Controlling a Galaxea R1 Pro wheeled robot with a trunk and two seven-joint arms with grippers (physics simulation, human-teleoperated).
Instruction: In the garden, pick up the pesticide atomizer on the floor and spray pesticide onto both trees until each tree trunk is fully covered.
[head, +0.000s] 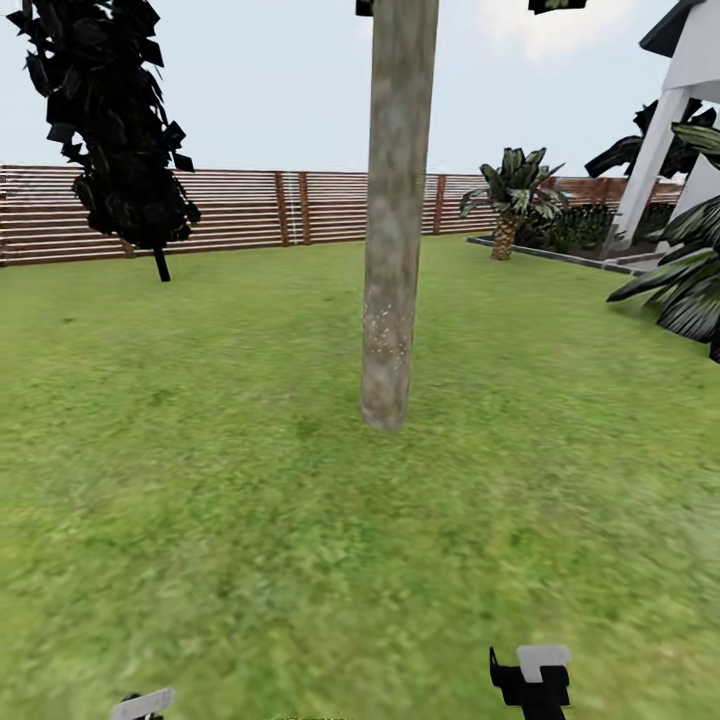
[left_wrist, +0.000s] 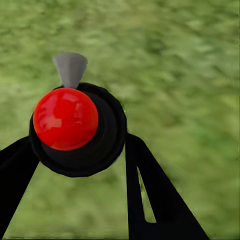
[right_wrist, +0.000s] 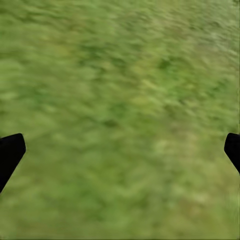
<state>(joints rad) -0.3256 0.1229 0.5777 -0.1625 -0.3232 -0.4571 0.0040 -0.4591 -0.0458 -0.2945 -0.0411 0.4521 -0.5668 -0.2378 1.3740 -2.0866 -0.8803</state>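
Atomizer (left_wrist: 75, 127) clamped in left gripper (left_wrist: 80, 150), over lawn (left_wrist: 190, 60).

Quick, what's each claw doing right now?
Left claw: shut on the sprayer, fingers either side of its black body.
Right claw: open, holding nothing, over grass.

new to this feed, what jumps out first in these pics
A thick mottled tree trunk rises from the lawn straight ahead, a slatted wooden fence behind it. In the left wrist view, the left pincer grips a black pesticide atomizer with a shiny red cap and grey nozzle.
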